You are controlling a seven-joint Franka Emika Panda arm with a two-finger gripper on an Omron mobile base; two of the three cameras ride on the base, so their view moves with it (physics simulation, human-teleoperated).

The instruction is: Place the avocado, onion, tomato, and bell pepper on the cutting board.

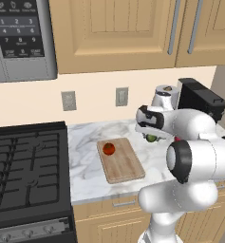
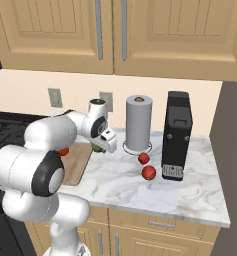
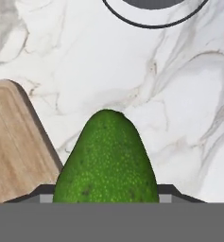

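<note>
Tool clamped on avocado, above counter

We are seeing a paper towel roll standing beside a black coffee machine on the marble tabletop, with a stove sitting alongside.

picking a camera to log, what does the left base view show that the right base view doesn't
Left base only: the microwave and the whole board with a red ball sitting on it.
Right base only: two red balls on the counter by the black box.
Both: the stove, the arm, the avocado at the claw, the board, the towel roll.
</note>
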